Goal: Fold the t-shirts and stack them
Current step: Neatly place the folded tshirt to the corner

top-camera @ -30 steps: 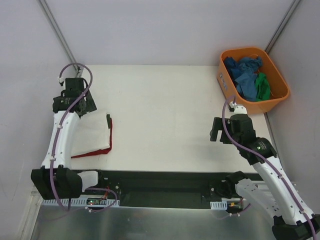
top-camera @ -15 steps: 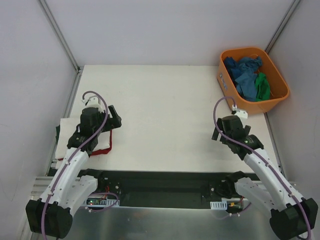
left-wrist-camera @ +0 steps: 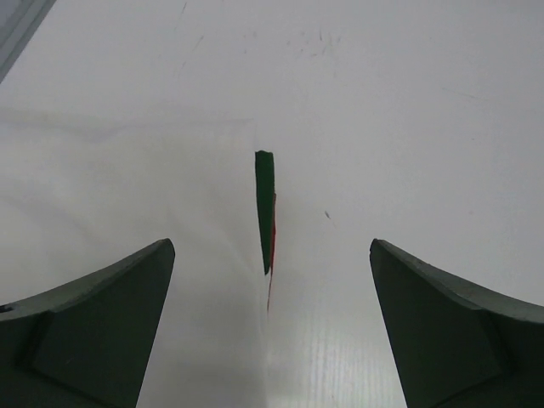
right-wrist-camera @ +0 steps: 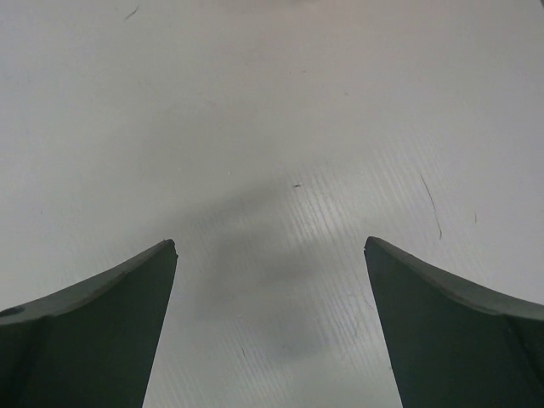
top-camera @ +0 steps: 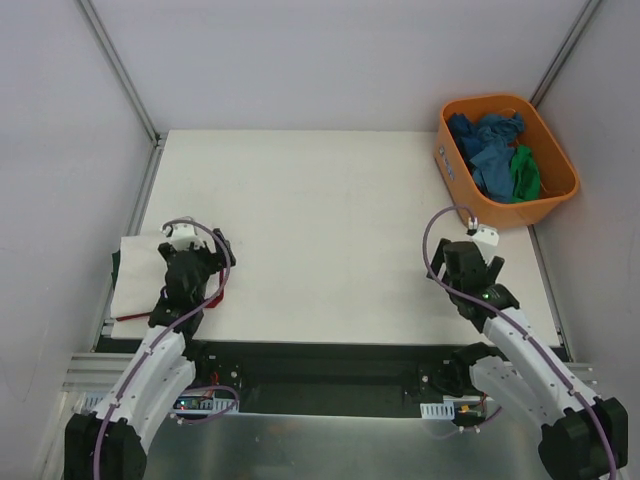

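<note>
Left gripper (left-wrist-camera: 270, 246) spread wide, nothing in it, sitting over the right edge of the folded white shirt (top-camera: 140, 275) at the table's (top-camera: 330, 220) near-left. White shirt lies on a red shirt (top-camera: 214, 297), which shows only along the edge. Wrist view: thin green-and-red cloth edge (left-wrist-camera: 265, 195) between the fingers. Right gripper (right-wrist-camera: 269, 242) also spread, empty, above bare table at near-right, near the orange tub (top-camera: 548, 205). Tub at the far-right corner holds crumpled blue shirts (top-camera: 488, 150) and a green shirt (top-camera: 524, 172).
</note>
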Robot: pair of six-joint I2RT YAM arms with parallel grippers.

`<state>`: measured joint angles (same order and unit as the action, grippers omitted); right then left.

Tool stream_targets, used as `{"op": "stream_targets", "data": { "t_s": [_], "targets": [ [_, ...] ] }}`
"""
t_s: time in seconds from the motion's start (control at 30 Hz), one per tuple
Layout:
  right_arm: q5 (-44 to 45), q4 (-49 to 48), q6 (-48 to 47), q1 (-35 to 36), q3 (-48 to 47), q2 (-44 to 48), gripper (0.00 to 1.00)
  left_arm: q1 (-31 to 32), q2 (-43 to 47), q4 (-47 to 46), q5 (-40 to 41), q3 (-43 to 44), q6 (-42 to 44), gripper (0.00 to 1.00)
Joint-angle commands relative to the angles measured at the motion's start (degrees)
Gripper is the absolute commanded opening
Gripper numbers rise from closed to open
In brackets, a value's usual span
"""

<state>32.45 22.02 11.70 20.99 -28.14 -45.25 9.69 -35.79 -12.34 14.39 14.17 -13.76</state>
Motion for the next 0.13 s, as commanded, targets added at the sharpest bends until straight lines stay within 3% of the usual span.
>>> {"op": "stream_targets", "data": {
  "t_s": [0.0, 0.1],
  "targets": [
    [4.02, -6.19, -2.47, -0.25, 2.65, 4.37, 0.97, 0.06, -0.50, -19.54, 2.14, -6.52, 11.80, 0.99],
    [3.59, -9.35, -3.09, -0.25, 4.84, 7.62, 0.97, 0.06, -3.49, -25.00, 0.81, -8.72, 11.74, 0.99]
  ]
}}
